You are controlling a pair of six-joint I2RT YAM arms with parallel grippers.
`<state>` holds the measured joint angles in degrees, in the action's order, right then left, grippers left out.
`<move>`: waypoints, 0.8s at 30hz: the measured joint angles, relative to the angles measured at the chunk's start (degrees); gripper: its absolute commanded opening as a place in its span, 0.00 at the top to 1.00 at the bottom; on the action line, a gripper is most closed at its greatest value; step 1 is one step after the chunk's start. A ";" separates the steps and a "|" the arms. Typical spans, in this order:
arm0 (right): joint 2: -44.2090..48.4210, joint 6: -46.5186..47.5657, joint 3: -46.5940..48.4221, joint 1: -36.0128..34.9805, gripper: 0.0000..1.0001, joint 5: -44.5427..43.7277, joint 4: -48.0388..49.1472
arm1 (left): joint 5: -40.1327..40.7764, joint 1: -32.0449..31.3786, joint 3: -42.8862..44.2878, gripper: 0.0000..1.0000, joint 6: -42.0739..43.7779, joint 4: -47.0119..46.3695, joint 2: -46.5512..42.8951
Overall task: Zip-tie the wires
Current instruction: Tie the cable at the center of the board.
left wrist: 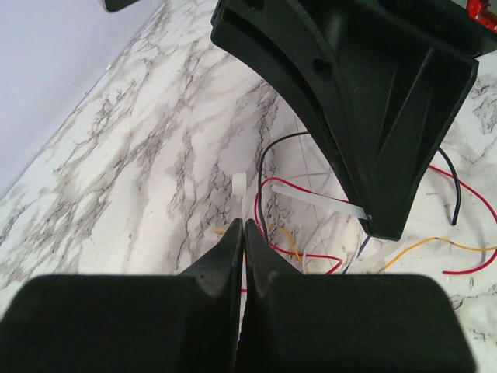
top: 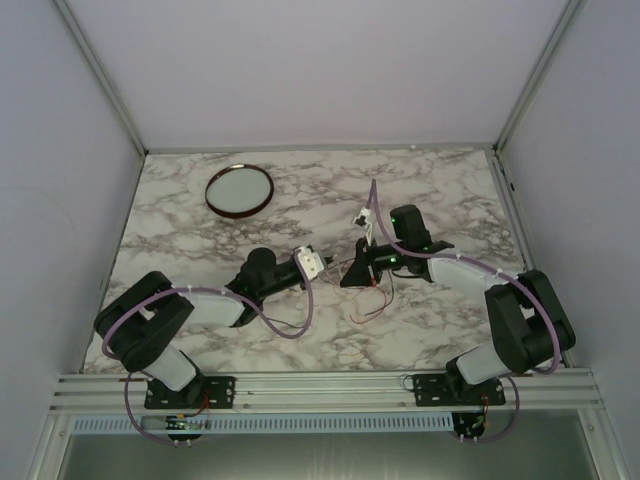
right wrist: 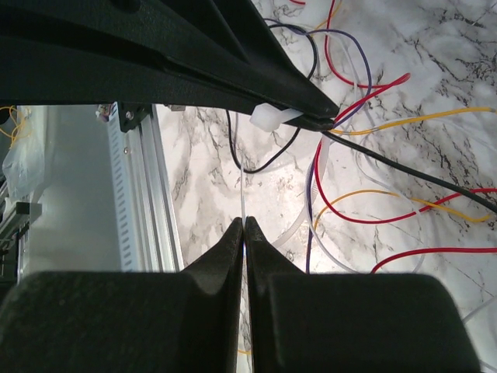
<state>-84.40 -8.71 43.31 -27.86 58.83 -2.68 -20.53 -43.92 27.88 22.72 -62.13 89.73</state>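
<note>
wires (right wrist: 320, 183) beneath closed left tool (left wrist: 243, 227), right tool (right wrist: 244, 225)

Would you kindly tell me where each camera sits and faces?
Top external: above and behind, looking down on the table; the whole robot shows.
Left wrist: on the left arm, facing the right tool over the wires; own left tool shut.
Right wrist: on the right arm, facing the left tool and near rail; own tool shut.
Shared: both wrist views show the zip tie and wires.
</note>
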 measured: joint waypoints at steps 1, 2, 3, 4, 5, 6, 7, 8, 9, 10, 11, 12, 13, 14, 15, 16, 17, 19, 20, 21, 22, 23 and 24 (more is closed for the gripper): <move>-0.04 0.26 0.00 0.00 1.00 0.11 -0.20 | 0.04 -0.09 0.00 1.00 0.11 0.09 0.00; -0.09 0.52 0.00 0.00 1.00 0.22 -0.52 | 0.11 -0.17 0.00 1.00 0.24 0.26 0.00; -0.13 0.68 0.00 0.00 1.00 0.28 -0.87 | 0.13 -0.26 0.00 1.00 0.35 0.44 0.00; -0.15 0.85 0.00 0.00 1.00 0.31 -1.14 | 0.15 -0.35 0.00 1.00 0.46 0.70 0.00; -0.15 0.98 0.00 0.00 1.00 0.31 -1.33 | 0.17 -0.42 0.00 1.00 0.59 0.79 0.00; -0.15 1.09 0.00 0.00 1.00 0.33 -1.44 | 0.24 -0.46 0.00 1.00 0.72 0.83 0.00; -0.15 1.27 0.00 0.00 1.00 0.33 -1.53 | 0.28 -0.50 0.00 1.00 0.85 0.83 0.00; -0.15 1.46 0.00 0.00 1.00 0.33 -1.66 | 0.31 -0.57 0.00 1.00 0.90 0.83 0.00; -0.15 1.66 0.00 0.00 1.00 0.33 -1.75 | 0.31 -0.61 0.00 1.00 0.94 0.83 0.00; -0.15 1.84 0.00 0.00 1.00 0.33 -1.84 | 0.31 -0.66 0.00 1.00 1.01 0.81 0.00; -0.15 1.95 0.00 0.00 1.00 0.33 -1.90 | 0.31 -0.66 0.00 1.00 1.03 0.81 0.00; -0.15 2.08 0.00 0.00 1.00 0.33 -1.99 | 0.31 -0.66 0.00 1.00 1.03 0.81 0.00; -0.15 2.14 0.00 0.00 1.00 0.33 -2.08 | 0.28 -0.66 0.00 1.00 1.03 0.81 0.00; -0.15 2.19 0.00 0.00 1.00 0.33 -2.14 | 0.28 -0.66 0.00 1.00 1.03 0.81 0.00; -0.15 2.25 0.00 0.00 1.00 0.33 -2.16 | 0.28 -0.66 0.00 1.00 1.03 0.81 0.00; -0.15 2.32 0.00 0.00 1.00 0.33 -2.19 | 0.28 -0.66 0.00 1.00 1.03 0.81 0.00; -0.20 2.34 0.00 0.00 1.00 0.33 -2.19 | 0.28 -0.66 0.00 1.00 1.03 0.81 0.00; -0.35 2.45 0.00 0.00 1.00 0.33 -2.21 | 0.26 -0.68 0.00 1.00 1.03 0.81 0.00; -0.46 2.56 0.00 0.00 1.00 0.33 -2.23 | 0.26 -0.66 0.00 1.00 1.03 0.81 0.00; -0.52 2.67 0.00 0.00 1.00 0.33 -2.32 | 0.26 -0.68 0.00 1.00 1.03 0.81 0.00; -0.57 2.78 0.00 0.00 1.00 0.33 -2.38 | 0.26 -0.68 0.00 1.00 1.03 0.81 0.00; -0.57 2.84 0.00 0.00 1.00 0.31 -2.43 | 0.26 -0.68 0.00 1.00 1.03 0.81 0.00; -0.57 2.97 0.00 0.00 1.00 0.33 -2.49 | 0.26 -0.68 0.00 1.00 1.03 0.81 0.00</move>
<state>-84.97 -5.74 43.31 -27.86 59.16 -5.17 -20.27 -44.60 27.88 23.75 -61.32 89.73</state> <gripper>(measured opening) 0.004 0.005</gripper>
